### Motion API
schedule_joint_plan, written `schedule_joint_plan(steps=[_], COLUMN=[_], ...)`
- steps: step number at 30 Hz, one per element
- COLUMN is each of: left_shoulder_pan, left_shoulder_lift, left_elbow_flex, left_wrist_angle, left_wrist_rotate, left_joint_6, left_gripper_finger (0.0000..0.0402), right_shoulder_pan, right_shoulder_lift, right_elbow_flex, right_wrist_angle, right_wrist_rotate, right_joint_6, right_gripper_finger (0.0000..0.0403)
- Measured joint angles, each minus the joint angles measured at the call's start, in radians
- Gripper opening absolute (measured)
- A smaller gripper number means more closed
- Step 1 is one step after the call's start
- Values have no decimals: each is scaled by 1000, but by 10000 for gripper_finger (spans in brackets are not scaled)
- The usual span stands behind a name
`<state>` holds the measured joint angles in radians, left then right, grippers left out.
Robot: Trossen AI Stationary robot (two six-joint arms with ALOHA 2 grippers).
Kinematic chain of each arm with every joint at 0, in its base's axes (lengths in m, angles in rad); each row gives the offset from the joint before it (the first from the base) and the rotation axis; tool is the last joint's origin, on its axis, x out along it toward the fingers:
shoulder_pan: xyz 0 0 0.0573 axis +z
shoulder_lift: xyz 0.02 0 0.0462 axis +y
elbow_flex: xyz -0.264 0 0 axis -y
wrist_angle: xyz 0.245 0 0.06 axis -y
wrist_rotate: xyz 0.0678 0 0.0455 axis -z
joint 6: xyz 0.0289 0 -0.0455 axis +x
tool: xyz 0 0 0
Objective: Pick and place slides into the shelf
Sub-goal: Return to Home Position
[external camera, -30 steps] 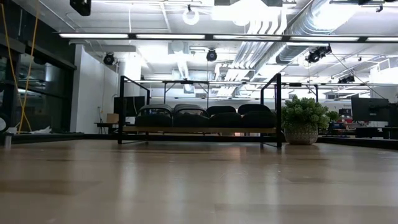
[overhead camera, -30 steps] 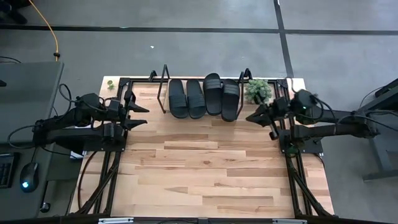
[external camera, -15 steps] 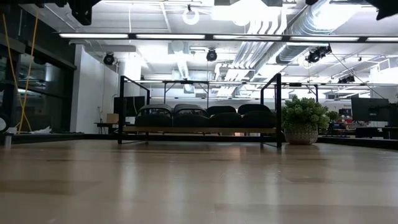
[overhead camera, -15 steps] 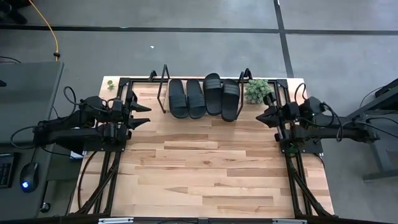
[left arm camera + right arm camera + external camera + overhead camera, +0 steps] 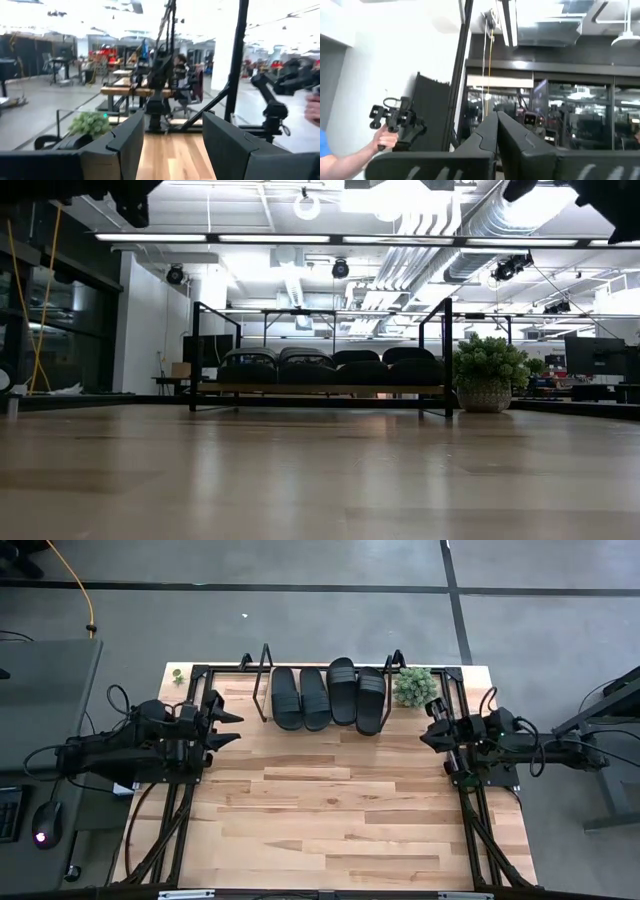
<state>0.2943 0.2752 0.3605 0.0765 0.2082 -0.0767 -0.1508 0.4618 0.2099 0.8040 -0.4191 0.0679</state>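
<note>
Since all four slides [image 5: 327, 695] are sitting on the shelf [image 5: 264, 672], between and beyond the tools, neither is holding anything. The left tool [image 5: 232, 727] is hovering spread and the right tool [image 5: 424, 734] seemingly pressed together, both at the desk [image 5: 330, 810] edges.

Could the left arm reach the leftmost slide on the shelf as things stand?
Probably yes. The left gripper, open, hangs over the left side of the table; only the shelf's frame stands between it and the leftmost slide. The shelf has an end frame beside that slide, which may hinder a sideways approach.

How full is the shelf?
Full: four slides lie side by side across the shelf, spanning it end to end.
</note>
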Motion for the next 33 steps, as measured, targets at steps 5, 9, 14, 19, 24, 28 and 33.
schedule_joint_plan(steps=[5, 9, 14, 19, 24, 28, 33], left_shoulder_pan=[0, 0, 0, 0, 0, 0, 0], left_shoulder_lift=[-61, -110, -160, -205, -244, -255, -255], left_elbow_flex=[-27, -44, -63, -91, -115, -141, -178], left_wrist_angle=[7, 2, -35, -24, -24, -25, -20], left_wrist_rotate=[14, 17, 17, 58, 73, 93, 112], left_joint_6=[1, -4, -11, -35, -53, -63, -62], left_gripper_finger=[184, 184, 184, 184, 184, 184, 184], right_shoulder_pan=[-2, -1, 1, 1, 1, 1, 1], right_shoulder_lift=[0, 0, 1, 1, 2, 2, 2], right_elbow_flex=[-59, -63, -63, -63, -63, -63, -62], right_wrist_angle=[115, 121, 107, 103, 59, 45, 42], right_wrist_rotate=[0, 0, -64, -147, -150, -134, -76], right_joint_6=[16, 29, 33, 63, 94, 109, 111], right_gripper_finger=[0, 0, 0, 0, 0, 0, 0])
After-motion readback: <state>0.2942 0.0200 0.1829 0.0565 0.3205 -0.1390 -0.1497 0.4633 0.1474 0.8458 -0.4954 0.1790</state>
